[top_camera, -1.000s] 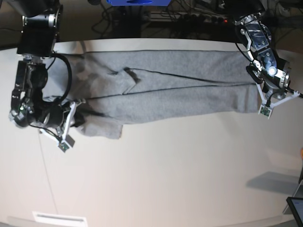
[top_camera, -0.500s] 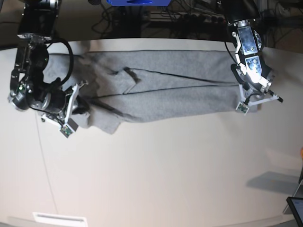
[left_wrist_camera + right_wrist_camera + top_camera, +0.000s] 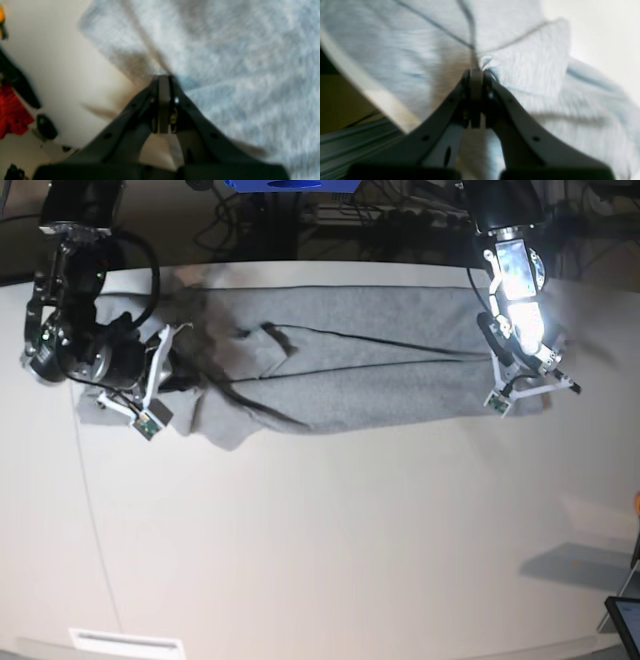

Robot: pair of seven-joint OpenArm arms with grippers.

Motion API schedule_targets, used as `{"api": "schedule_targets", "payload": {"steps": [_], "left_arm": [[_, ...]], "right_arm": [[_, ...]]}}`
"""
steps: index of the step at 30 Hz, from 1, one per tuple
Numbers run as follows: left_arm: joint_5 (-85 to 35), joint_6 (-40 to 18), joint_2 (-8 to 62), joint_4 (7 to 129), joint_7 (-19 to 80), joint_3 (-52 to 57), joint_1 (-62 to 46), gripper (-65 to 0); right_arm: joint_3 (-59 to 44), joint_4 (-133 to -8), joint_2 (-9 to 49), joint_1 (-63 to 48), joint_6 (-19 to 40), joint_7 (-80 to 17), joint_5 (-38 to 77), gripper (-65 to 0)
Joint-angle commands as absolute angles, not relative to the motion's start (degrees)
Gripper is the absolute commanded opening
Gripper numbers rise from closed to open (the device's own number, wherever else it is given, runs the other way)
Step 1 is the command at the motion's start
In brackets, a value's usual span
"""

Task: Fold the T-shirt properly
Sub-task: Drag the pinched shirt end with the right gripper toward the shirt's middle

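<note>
**A:** Start at the claws. What are they doing?

**B:** The left gripper (image 3: 163, 78) has its jaws pressed together on a pinch of grey cloth, at a corner of the T-shirt (image 3: 237, 62) near its edge. The right gripper (image 3: 476, 72) is likewise clamped on a bunched fold of the same fabric, with creases radiating from the tips.

**A:** And from the base view?

**B:** The left gripper (image 3: 528, 395) sits at the view's right end of the T-shirt (image 3: 380, 370); the right gripper (image 3: 152, 395) is at the view's left end, where the cloth is rumpled. The shirt lies stretched in a long band across the far part of the white table (image 3: 350, 540), plain side showing, with a dark fold line along its length.

**A:** How far along is the fold?

**B:** Judging from the band shape, a lengthwise fold looks made or under way. No lettering is visible.

**A:** What could go wrong?

**B:** Both wrist views are blurred, so how many layers each pinch holds cannot be told. If one claw has only the top layer, the fold would likely open. Uneven travel of the two arms would skew the band. The bunched end by the right gripper could set into a crooked edge, and cloth near the table's far rim might slide off.
</note>
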State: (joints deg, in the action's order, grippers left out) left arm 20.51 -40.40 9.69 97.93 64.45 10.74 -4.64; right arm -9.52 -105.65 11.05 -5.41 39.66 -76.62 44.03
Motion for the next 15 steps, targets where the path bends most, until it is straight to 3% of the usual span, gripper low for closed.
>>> {"api": "schedule_targets", "payload": {"steps": [1, 6, 15], "left_arm": [[20.70, -40.00, 10.15, 97.71, 63.69, 11.12, -4.09, -65.0], [20.70, -40.00, 10.15, 94.46, 62.02, 11.30, -4.18, -65.0], [20.70, -40.00, 10.15, 94.46, 61.67, 11.30, -4.09, -65.0]], "right_arm": [[-9.80, -106.77, 11.82, -5.14, 40.00, -75.91, 45.76, -65.0], [-9.80, -106.77, 11.91, -7.43, 39.52, -75.82, 50.15, -65.0], [-9.80, -106.77, 13.49, -9.89, 30.37, -75.56, 60.97, -65.0]]}}
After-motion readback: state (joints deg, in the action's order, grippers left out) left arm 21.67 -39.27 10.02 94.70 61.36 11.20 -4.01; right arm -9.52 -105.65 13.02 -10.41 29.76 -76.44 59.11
